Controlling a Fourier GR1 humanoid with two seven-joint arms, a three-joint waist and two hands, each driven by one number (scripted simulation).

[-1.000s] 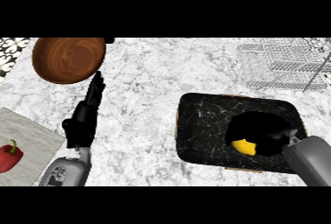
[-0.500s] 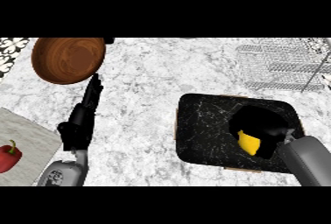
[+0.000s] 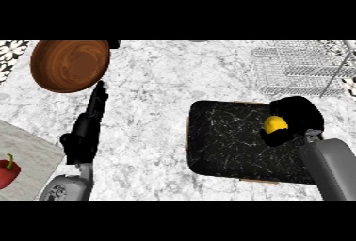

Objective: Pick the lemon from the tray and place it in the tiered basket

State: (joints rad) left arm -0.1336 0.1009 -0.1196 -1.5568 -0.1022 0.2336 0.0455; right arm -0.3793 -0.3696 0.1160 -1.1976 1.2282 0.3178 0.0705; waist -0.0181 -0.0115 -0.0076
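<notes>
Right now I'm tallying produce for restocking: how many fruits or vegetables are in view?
2: a lemon in the right hand above the tray, and a red pepper at the left edge. None seems hidden.

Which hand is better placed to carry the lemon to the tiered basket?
The right hand: it is curled round the lemon and nearer the tiered basket. The left hand is open, far away.

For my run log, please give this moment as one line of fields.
phase: lemon grasped | right hand: curled round lemon, above tray | left hand: open, idle | tiered basket: lemon not yet inside
</notes>
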